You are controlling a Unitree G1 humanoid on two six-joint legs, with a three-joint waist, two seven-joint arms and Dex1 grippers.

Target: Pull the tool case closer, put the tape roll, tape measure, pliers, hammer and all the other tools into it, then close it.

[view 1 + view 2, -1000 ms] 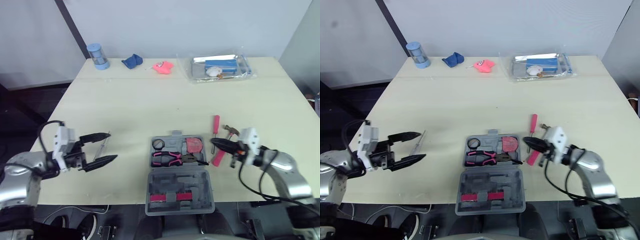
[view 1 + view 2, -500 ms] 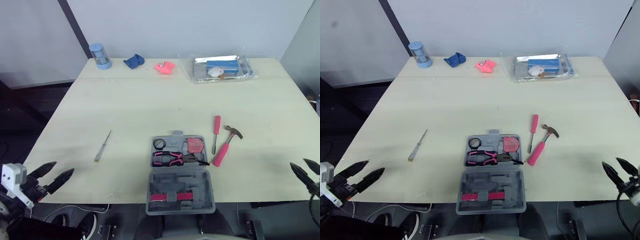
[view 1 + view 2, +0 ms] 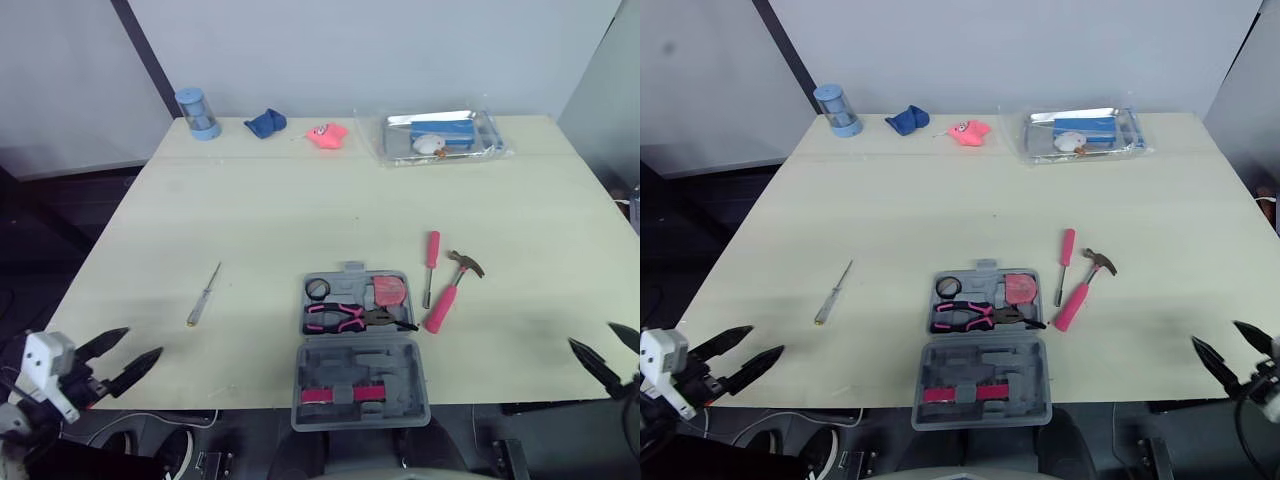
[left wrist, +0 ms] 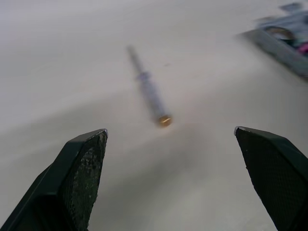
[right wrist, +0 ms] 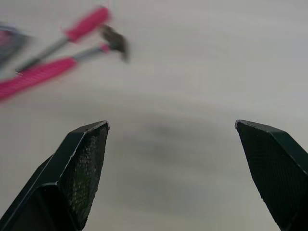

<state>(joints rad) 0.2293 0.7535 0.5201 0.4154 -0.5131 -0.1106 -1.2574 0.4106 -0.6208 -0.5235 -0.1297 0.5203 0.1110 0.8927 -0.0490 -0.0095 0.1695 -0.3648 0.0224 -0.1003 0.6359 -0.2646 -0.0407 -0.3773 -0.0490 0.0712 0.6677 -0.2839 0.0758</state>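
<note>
The tool case [image 3: 361, 345] lies open at the middle of the table's [image 3: 300, 210] near edge. Its far half holds the black tape roll [image 3: 317, 289], the pink-handled pliers [image 3: 345, 318] and the reddish tape measure [image 3: 389, 291]. The near half is grey moulding with a pink strip across it.

Just right of the case, touching nothing inside it, lie the hammer [image 3: 450, 294] and, beside it, the pink-handled screwdriver [image 3: 432, 262]. Well to the left of the case a slim metal tool [image 3: 204, 293] lies alone on the bare tabletop.

The left gripper [image 3: 145, 341] hangs at the near left edge of the table with its two fingers spread wide and nothing between them. The right gripper [image 3: 593, 337] sits low at the near right, its fingers likewise wide apart and empty. Both are well apart from the case.

Along the far edge the head views take in a blue cylinder [image 3: 197, 112], a blue cloth [image 3: 265, 123], a pink toy [image 3: 326, 134] and a clear tray [image 3: 445, 135] holding a blue box.

The left wrist view adds detail on the slim tool [image 4: 149, 91]: it has a brass-coloured end, pointing toward the camera between the spread fingers [image 4: 82, 168], with a corner of the case [image 4: 288, 33] at the side.

The right wrist view looks past its own spread fingers [image 5: 269, 159] at the hammer [image 5: 115, 41], whose dark head leads to a pink handle, and the screwdriver [image 5: 86, 24] lying beyond it
</note>
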